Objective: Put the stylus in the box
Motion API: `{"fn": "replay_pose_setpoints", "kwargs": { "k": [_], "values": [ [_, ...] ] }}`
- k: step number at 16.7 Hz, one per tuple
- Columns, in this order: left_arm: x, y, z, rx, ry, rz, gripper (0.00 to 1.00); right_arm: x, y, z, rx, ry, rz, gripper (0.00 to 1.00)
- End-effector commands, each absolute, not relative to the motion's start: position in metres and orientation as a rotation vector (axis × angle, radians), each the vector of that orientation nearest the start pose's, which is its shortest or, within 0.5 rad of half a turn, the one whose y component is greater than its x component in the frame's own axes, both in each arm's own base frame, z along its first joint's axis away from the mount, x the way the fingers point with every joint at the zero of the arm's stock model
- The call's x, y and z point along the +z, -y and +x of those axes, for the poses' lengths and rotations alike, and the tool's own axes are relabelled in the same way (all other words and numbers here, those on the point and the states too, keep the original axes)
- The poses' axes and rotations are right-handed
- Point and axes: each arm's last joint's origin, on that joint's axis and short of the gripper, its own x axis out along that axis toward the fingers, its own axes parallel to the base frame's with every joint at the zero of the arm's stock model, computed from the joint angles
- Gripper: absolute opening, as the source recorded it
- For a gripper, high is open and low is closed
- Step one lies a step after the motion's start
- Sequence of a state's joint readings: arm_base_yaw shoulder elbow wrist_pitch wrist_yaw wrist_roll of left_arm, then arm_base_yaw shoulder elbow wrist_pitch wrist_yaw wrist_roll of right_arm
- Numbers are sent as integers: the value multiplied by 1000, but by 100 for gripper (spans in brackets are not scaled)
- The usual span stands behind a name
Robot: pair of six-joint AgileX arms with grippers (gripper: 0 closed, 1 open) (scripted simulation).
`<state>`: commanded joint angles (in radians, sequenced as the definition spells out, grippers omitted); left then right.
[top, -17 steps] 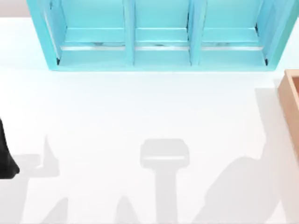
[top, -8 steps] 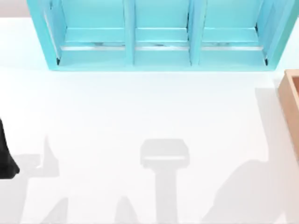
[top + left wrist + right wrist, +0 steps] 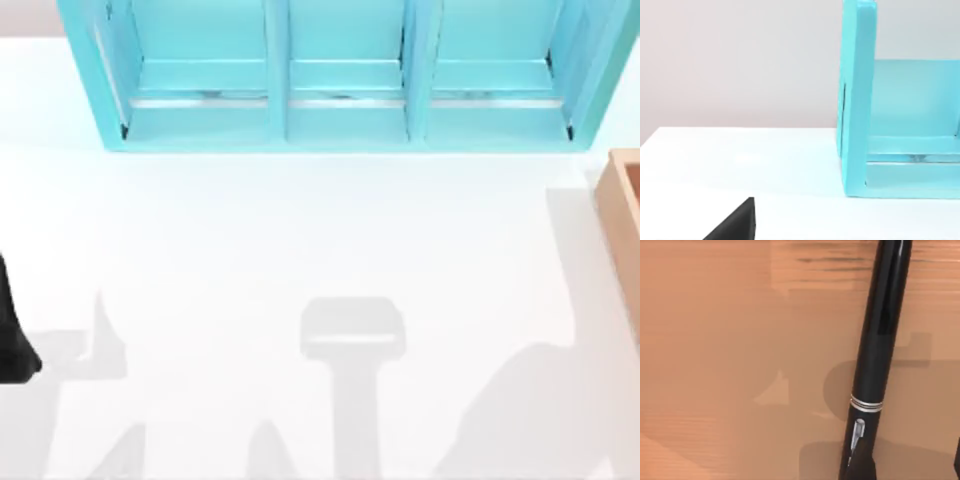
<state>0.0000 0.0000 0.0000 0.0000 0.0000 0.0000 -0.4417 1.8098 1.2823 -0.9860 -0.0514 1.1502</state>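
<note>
While the top view barely differs from a second ago, the grey shadow (image 3: pixel 530 410) at 5 o'clock on the counter (image 3: pixel 300 230) has crept slightly toward the 3 o'clock edge, so the right arm is probably easing over the box (image 3: pixel 622 215), which sits cut off at 3 o'clock. The turquoise shelf unit (image 3: pixel 340 120) at 12 o'clock is unchanged. The left arm (image 3: pixel 10 340) is parked at the 9 o'clock edge, same as before; I can't tell the left pincer's state. In the right wrist view the stylus (image 3: pixel 880 340) stands close against tan wood grain, silver band and clip visible. That wood looks like the box's inner surface, so the stylus is over or inside the box. I can't tell whether the right pincer has it or has let go, nor whether it touches the wood. Judgement: the carry is about done, with only the release left, if not already made. Risk: it lands on the wall and rolls out.
</note>
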Motion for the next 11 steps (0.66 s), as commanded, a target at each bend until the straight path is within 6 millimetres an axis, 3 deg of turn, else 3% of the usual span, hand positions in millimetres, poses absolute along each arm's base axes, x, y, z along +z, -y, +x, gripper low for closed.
{"fn": "replay_pose_setpoints", "kwargs": {
  "k": [5, 11],
  "values": [
    [160, 1, 106, 0, 0, 0, 100, 186, 140, 305, -1154, -1165, 1271, 98],
    [160, 1, 106, 0, 0, 0, 100, 186, 140, 305, -1154, -1165, 1271, 100]
  ]
}}
